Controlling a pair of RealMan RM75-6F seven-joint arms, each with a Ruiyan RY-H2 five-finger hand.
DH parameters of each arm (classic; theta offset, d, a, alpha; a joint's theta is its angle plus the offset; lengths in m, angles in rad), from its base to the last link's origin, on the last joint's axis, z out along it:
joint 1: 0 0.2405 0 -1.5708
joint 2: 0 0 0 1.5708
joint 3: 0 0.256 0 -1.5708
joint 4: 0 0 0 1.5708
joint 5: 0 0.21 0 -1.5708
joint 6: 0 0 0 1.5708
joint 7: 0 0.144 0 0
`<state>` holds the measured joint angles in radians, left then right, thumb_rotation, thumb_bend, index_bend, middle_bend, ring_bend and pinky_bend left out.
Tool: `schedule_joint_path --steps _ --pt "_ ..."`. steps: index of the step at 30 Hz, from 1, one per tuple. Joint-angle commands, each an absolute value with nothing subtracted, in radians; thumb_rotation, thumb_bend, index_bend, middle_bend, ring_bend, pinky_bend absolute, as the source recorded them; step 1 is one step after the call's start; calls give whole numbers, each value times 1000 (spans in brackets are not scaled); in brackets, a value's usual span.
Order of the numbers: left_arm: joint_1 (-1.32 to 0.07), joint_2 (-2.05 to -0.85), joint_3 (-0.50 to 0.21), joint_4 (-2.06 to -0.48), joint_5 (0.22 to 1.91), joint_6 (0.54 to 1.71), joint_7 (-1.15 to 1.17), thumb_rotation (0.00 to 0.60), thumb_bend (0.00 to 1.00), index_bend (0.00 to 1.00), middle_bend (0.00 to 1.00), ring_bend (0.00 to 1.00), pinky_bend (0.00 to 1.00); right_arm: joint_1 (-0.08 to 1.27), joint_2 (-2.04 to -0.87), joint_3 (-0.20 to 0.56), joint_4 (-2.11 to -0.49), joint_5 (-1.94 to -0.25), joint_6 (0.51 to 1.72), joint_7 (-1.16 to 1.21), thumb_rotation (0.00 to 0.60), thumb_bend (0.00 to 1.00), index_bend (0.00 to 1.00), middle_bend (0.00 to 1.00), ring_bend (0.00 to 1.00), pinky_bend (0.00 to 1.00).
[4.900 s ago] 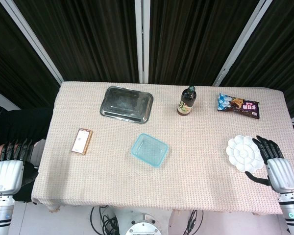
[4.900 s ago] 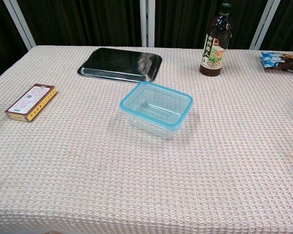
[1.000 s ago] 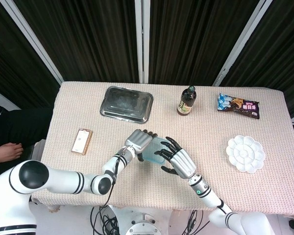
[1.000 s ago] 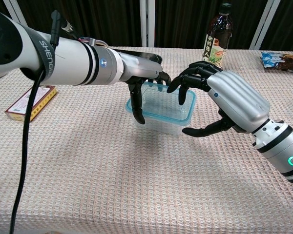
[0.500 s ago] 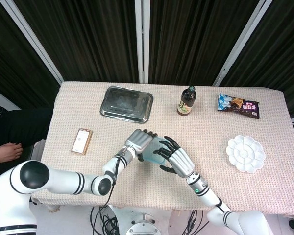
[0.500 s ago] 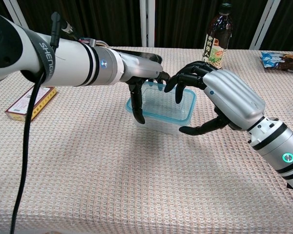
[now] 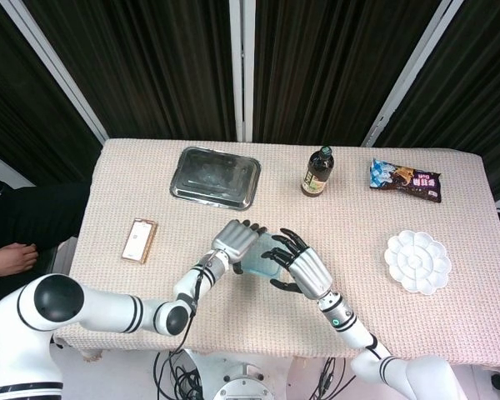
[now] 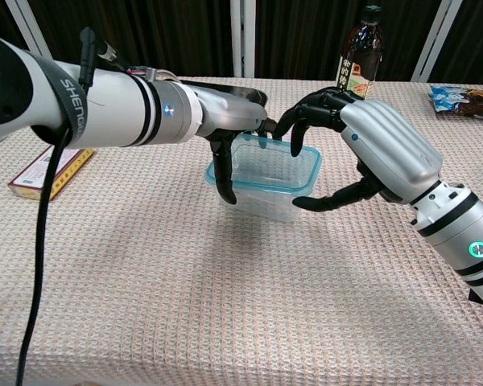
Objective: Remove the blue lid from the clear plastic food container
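The clear plastic food container (image 8: 262, 201) stands mid-table with its blue lid (image 8: 267, 166) on top; in the head view the lid (image 7: 257, 254) shows between both hands. My left hand (image 8: 225, 121) (image 7: 236, 239) holds the container's left end, fingers over the far rim and thumb against the front-left wall. My right hand (image 8: 378, 145) (image 7: 304, 267) arches over the right end. Its fingertips (image 8: 294, 145) hang at the lid's far rim and its thumb lies by the front-right corner. Whether it touches is unclear.
A metal tray (image 7: 215, 175) (image 8: 197, 104) lies at the back left, with a brown bottle (image 7: 317, 172) (image 8: 356, 68) to its right. A snack packet (image 7: 405, 180) lies at the far right, a white palette (image 7: 417, 262) nearer right, a small box (image 7: 139, 240) (image 8: 40, 173) on the left.
Both hands came from the table's sides to the container. Over the last second my right hand moved slightly away from me at the lid's right end; my left hand stayed put.
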<state>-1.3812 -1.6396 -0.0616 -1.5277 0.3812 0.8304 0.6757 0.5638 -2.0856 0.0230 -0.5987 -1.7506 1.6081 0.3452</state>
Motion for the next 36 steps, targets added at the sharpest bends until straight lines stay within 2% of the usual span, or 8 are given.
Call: schedule_joint_path --steps 1,4,8,12,19,23,29,36 --pt "-1380 -1638 -63 -1530 381 829 676 600 0 194 280 179 372 565 -2085 23 -599 -1748 1607 345 600 9 378 475 215 182" --pt "-1373 -1626 -73 -1542 374 811 659 600 0 190 280 179 365 565 -2085 22 -594 -1742 1602 343 600 78 393 475 215 199" --pt "-1365 -1600 -84 -1560 370 777 629 600 0 177 270 179 353 570 -2089 19 -581 -1741 1599 344 600 254 429 474 215 219" --pt "-1355 -1578 -91 -1577 382 762 600 600 0 148 261 178 293 577 -2095 17 -571 -1742 1601 344 600 309 460 475 219 233" --pt "-1332 -1541 -93 -1607 411 734 542 600 0 78 177 57 138 588 -2108 6 -553 -1748 1598 340 600 327 539 471 236 242" --pt "-1302 -1513 -99 -1632 443 735 491 600 0 7 23 0 32 594 -2120 3 -535 -1751 1604 337 600 327 699 471 237 242" --pt "-1244 -1458 -83 -1689 529 791 454 600 0 0 0 0 2 603 -2144 0 -490 -1756 1631 354 600 336 869 476 247 266" --pt "-1188 -1411 -41 -1737 598 879 468 600 0 0 0 0 0 627 -2170 11 -427 -1761 1692 369 600 339 916 484 265 272"
